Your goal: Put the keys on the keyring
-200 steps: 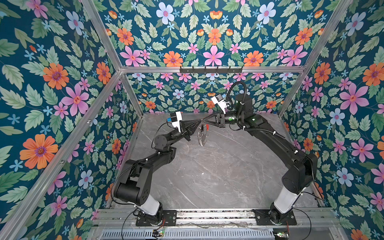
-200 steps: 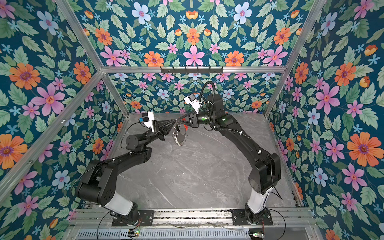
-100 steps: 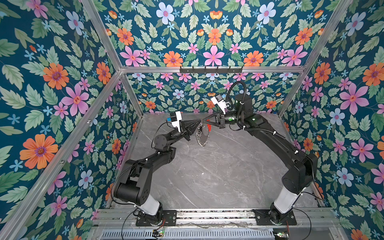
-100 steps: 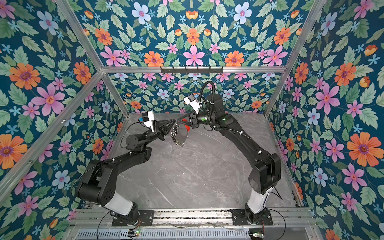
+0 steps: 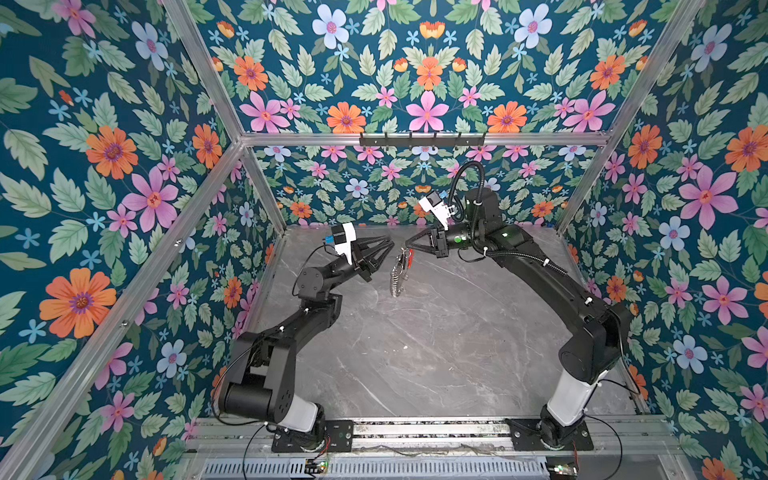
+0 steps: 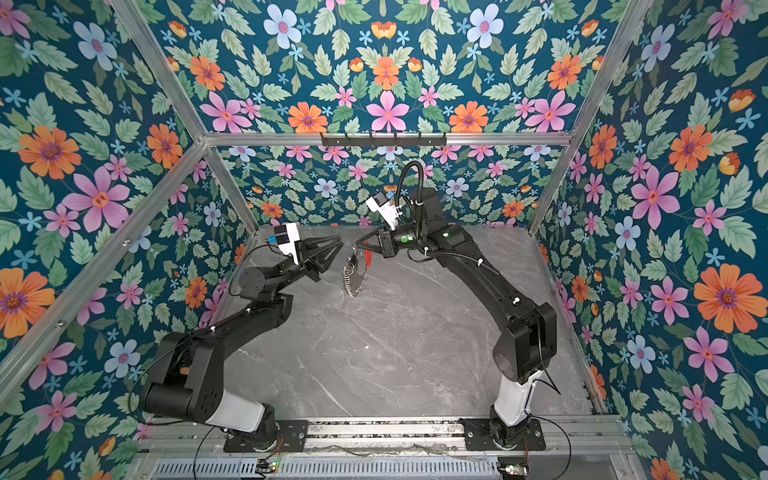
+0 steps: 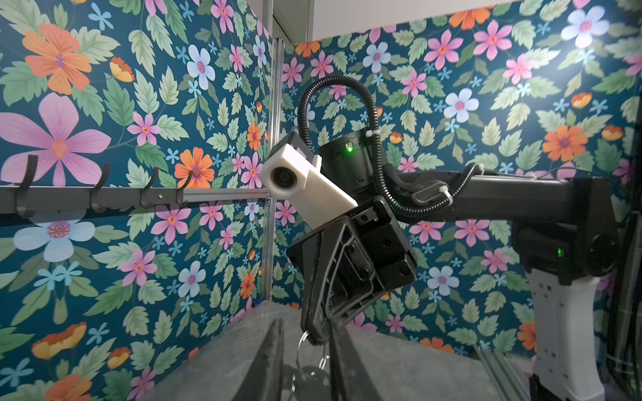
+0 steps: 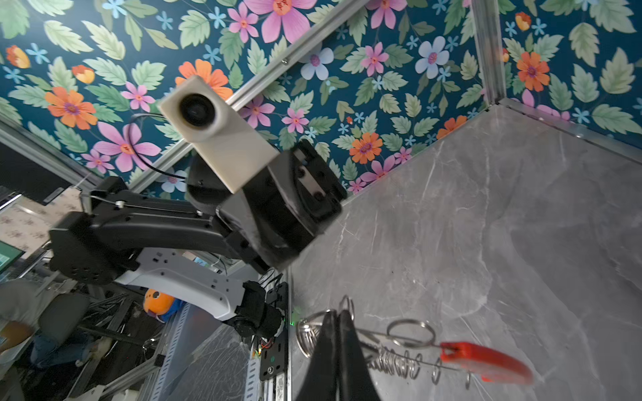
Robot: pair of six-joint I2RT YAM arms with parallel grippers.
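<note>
The keyring [image 5: 399,272] [image 6: 353,276] hangs edge-on above the back of the table, silver loops along its rim and a red piece [image 5: 410,258] [image 8: 486,361] near the top. My right gripper [image 5: 406,245] [image 6: 355,246] [image 8: 335,317] is shut on its upper edge. In the right wrist view the loops [image 8: 392,362] trail off beside the closed fingers. My left gripper [image 5: 391,245] [image 6: 340,244] [image 7: 306,330] faces it from the left, open. In the left wrist view its fingers [image 7: 274,350] straddle the right gripper's tip and a few silver rings without gripping them. The keys are hidden.
The grey marble table [image 5: 436,353] is walled in by floral panels on three sides. A black hook rail [image 5: 422,139] runs along the back wall above both arms. Aluminium frame rails [image 5: 415,428] edge the front, where both arm bases stand.
The left gripper's jaws have parted and its tip has drawn slightly back to the left. The keyring still hangs from the right gripper in about the same place.
</note>
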